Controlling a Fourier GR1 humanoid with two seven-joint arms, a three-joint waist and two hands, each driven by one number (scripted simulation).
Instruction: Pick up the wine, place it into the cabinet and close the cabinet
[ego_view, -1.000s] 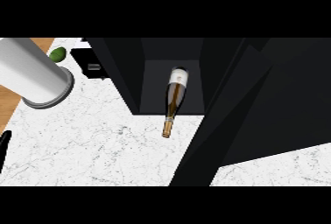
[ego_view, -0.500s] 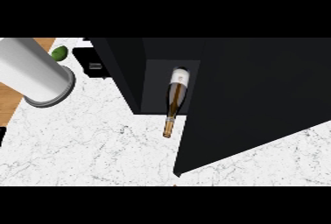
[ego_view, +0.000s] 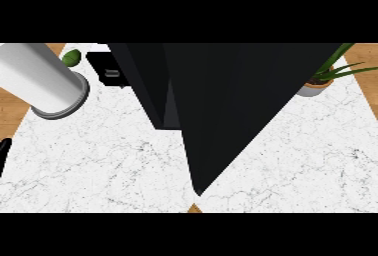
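The cabinet (ego_view: 221, 100) is filling most of the head view as a tall black mass, and its front is showing a dark gap at the left, beside the door. The wine is not appearing anywhere in view; judging from the task, it is probably sitting inside, behind the door, though that cannot be confirmed from here. The door is looking still well ajar, since its free edge is sticking out over the tabletop. So pick and place are likely finished, and the closing step is still under way; what is left is swinging the door the rest of the way shut.

Left hand (ego_view: 3, 155): only a thin black sliver is showing at the left edge over the tabletop (ego_view: 96, 155). It is impossible to tell how far open it is, and it is touching nothing visible. The right hand is not showing at all, possibly hiding behind the cabinet.

A grey cylinder (ego_view: 40, 80) is standing at upper left, and a potted plant (ego_view: 321, 80) at upper right, both well apart from the door.
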